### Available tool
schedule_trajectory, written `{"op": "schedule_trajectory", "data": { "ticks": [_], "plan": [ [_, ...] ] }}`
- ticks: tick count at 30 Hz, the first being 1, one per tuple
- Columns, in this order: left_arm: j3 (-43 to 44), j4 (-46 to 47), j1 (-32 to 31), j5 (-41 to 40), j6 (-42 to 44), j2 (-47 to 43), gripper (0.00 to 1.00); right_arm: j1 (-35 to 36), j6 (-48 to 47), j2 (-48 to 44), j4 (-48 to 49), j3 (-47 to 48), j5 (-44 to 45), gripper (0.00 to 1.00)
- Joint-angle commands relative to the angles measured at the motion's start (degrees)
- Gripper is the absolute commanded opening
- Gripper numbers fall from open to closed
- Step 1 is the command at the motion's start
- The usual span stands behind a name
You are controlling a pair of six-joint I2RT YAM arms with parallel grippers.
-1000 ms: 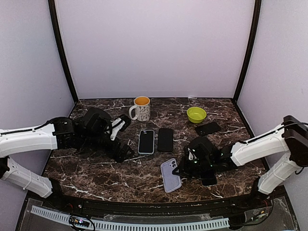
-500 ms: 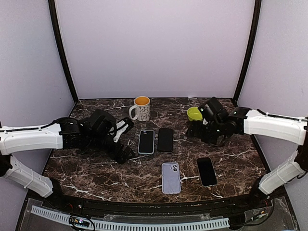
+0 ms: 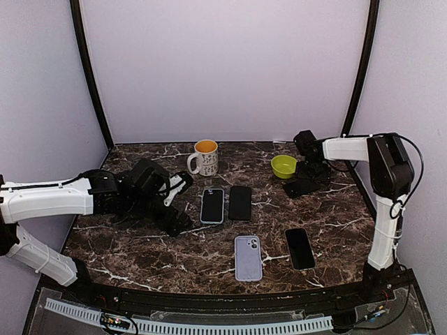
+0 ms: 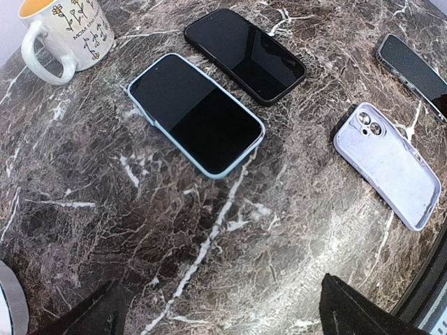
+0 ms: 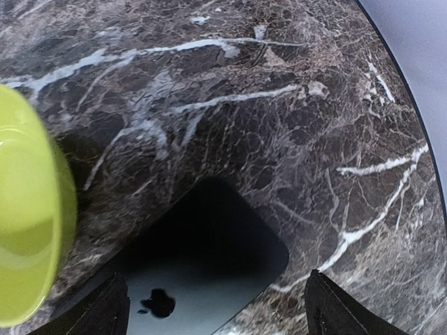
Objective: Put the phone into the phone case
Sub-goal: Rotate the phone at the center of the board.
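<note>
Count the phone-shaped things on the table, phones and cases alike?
5: blue-edged phone and black one mid-table; lilac case and dark phone nearer the front; one face-down phone by the green bowl. None seems hidden.

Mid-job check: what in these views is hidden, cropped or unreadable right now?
Dark phone: the bottom edge crops it in the right wrist view; the right pincer overlaps it from above.
Green bowl: the left edge of the right wrist view crops it.
Mug lettering: too small to read in the top view, only partly readable in the left wrist view.
Left pincer: all but its tips is cropped by the left wrist view's bottom edge.
</note>
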Motion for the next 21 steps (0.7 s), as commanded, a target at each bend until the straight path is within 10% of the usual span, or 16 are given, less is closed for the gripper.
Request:
{"op": "schedule_trajectory", "data": {
  "ticks": [1, 13, 21],
  "plan": [
    [0.69, -1.09, 0.8, -1.49, 1.67, -1.75, 0.99, -6.15, -9.3, -0.88, 1.16, 4.69, -4.97, 0.87],
    [1.94, -2.12, 1.14, -2.85, 1.68, 1.01, 0.99, -12.91, -28.27, 26.68, -14.86, 40.01, -26.05, 0.5],
    [1.62, -1.18, 1.54, -2.79, 2.3, 1.3, 0.99, -12.8, -29.65, 19.03, -13.67, 22.06, -32.7, 0.33]
  ]
}}
